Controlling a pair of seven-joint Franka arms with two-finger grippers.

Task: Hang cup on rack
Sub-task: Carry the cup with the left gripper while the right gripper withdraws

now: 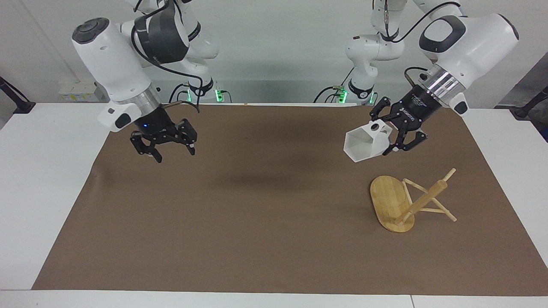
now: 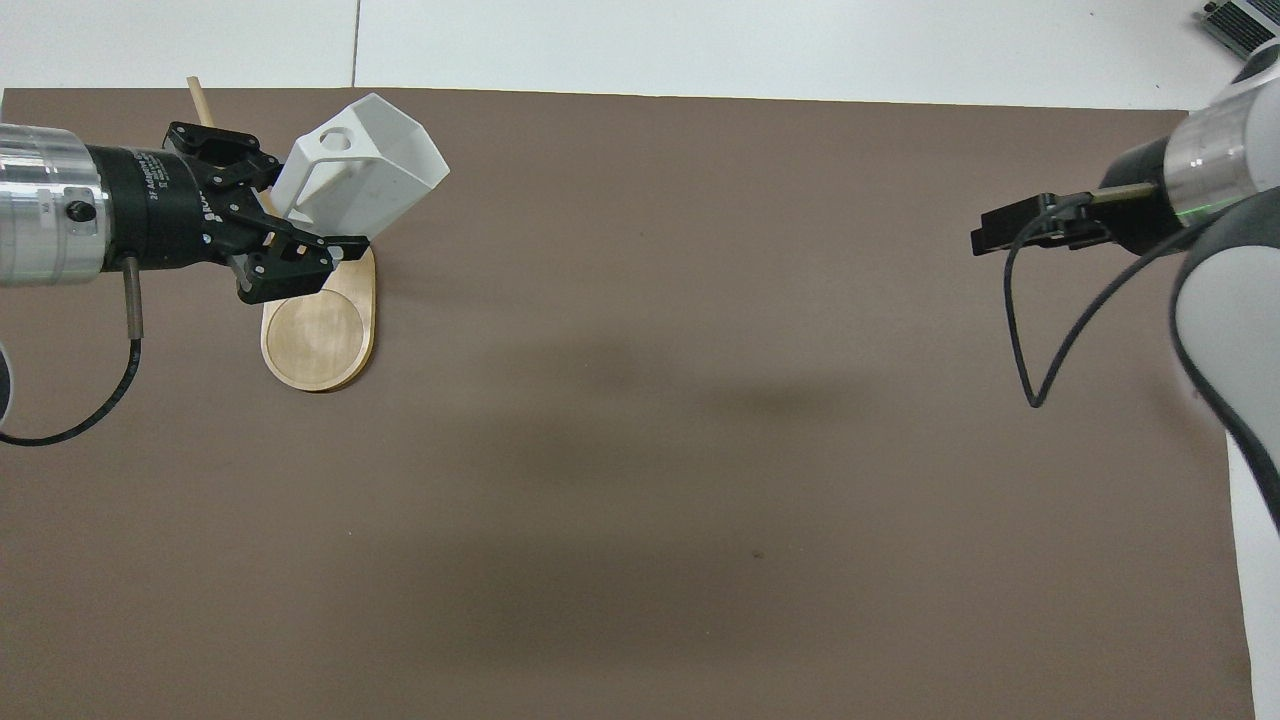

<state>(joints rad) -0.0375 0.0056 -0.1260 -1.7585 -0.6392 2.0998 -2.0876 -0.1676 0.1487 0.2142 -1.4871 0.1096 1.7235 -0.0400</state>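
Aloft, the cup sits clamped in the left gripper.

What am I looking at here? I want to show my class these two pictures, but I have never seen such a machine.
These are two robot arms at a table covered by a brown mat. One picture faces the robots from across the table; the other looks down from above their end. The left gripper is shut on a white angular cup, held in the air over the mat, close to a bamboo rack with pegs. The right gripper hangs open and empty over the mat toward the right arm's end, on the move.
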